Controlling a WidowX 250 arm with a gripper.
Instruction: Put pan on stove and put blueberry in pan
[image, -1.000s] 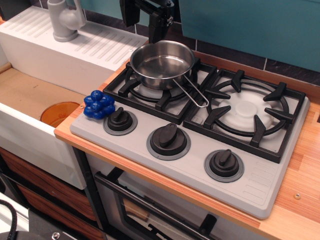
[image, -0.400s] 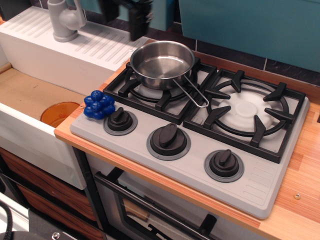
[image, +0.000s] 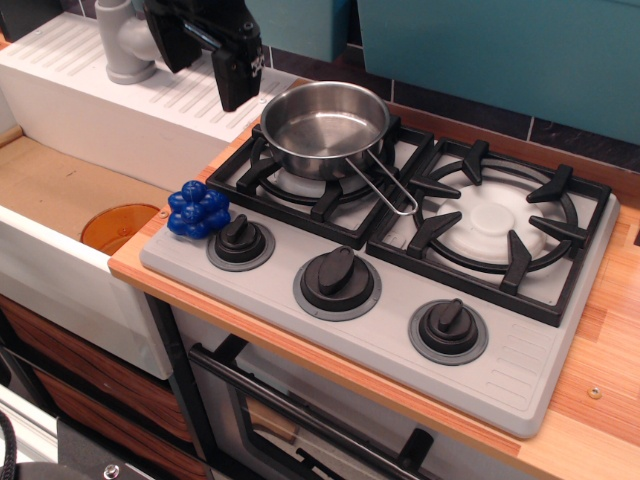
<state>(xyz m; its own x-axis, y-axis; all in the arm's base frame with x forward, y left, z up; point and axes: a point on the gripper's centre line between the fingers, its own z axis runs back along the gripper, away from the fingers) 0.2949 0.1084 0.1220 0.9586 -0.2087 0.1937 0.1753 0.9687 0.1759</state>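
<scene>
Sitting on left burner of stove – pan, empty. Blueberry at stove's left edge. Gripper up high, jaws – cannot tell. Bad grab rolls berry into sink.

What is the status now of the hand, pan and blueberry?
Hand up left of pan, holding nothing, grip state unclear. Pan on left burner of stove, empty. Blueberry at stove's left corner, path clear.
</scene>
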